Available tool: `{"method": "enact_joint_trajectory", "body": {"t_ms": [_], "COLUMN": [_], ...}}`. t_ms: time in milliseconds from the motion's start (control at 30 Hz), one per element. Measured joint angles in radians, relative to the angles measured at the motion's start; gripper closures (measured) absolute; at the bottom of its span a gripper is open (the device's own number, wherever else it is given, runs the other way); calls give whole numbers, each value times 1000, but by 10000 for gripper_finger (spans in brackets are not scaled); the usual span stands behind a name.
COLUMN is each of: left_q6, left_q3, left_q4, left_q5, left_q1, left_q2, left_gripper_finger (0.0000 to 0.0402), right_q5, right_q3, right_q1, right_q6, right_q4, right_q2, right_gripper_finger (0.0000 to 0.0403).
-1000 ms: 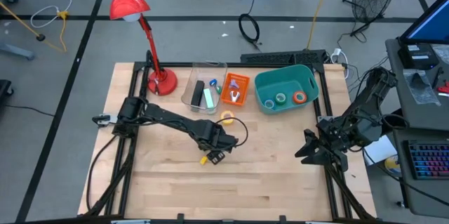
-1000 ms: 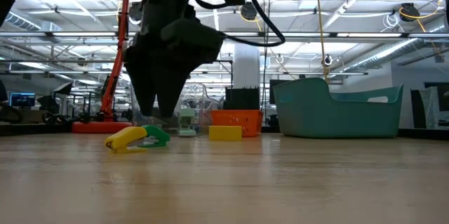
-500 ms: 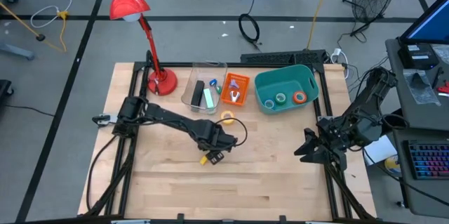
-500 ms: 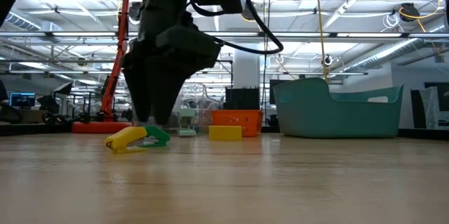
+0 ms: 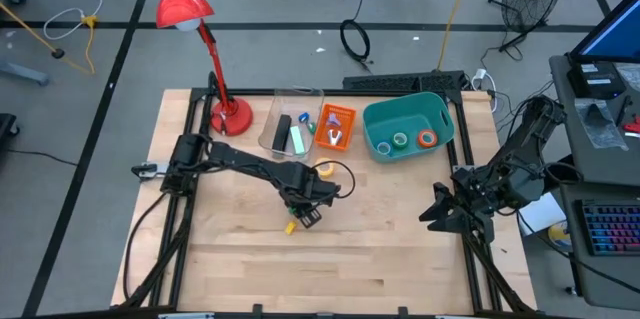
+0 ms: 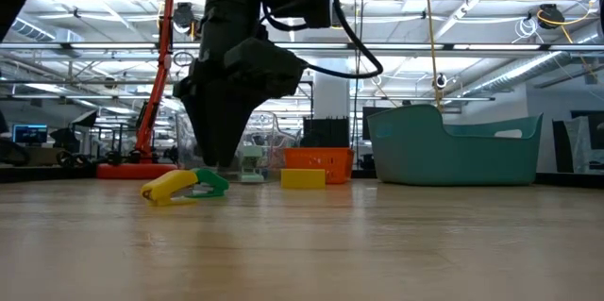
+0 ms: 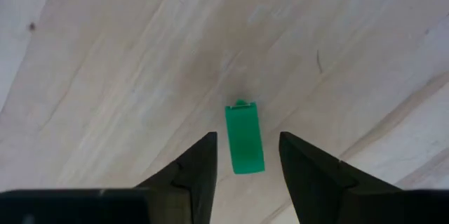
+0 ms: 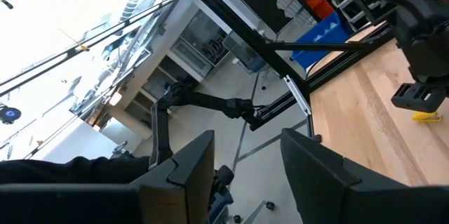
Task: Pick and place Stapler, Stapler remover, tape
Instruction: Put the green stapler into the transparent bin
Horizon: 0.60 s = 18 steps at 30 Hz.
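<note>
Left tool (image 5: 306, 209) hangs low over the surface (image 5: 240, 259), its fingers (image 7: 200, 168) spread with a green piece lying untouched between them. The low view shows that piece resting beside a separate yellow one; from above just a bit of its green shows by the fingers. The yellow tape roll (image 5: 324, 167) lies just beyond the left tool, toward the teal bin (image 5: 440, 119), which holds three other rolls. Right tool (image 5: 438, 217) waits, parted, at the surface's right edge.

left hand (image 7: 247, 175) parted, right hand (image 8: 247, 175) parted
</note>
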Motion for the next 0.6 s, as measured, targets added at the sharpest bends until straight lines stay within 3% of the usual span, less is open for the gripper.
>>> {"method": "enact_joint_trajectory", "body": {"t_ms": [167, 367, 600], "left_q6": [4, -4, -24], "left_q3": [-10, -79, -109], "left_q4": [2, 17, 39], "left_q5": [17, 100, 86], "left_q1": [12, 8, -28], "left_q2": [0, -1, -1], "left_gripper_finger": [241, 205, 187], "right_q5": [0, 0, 25], "right_q3": [0, 0, 0], "right_q1": [0, 0, 0], "right_q6": [0, 0, -2], "right_q4": [0, 0, 0], "right_q2": [0, 0, 0], "right_gripper_finger": [245, 245, 245]}}
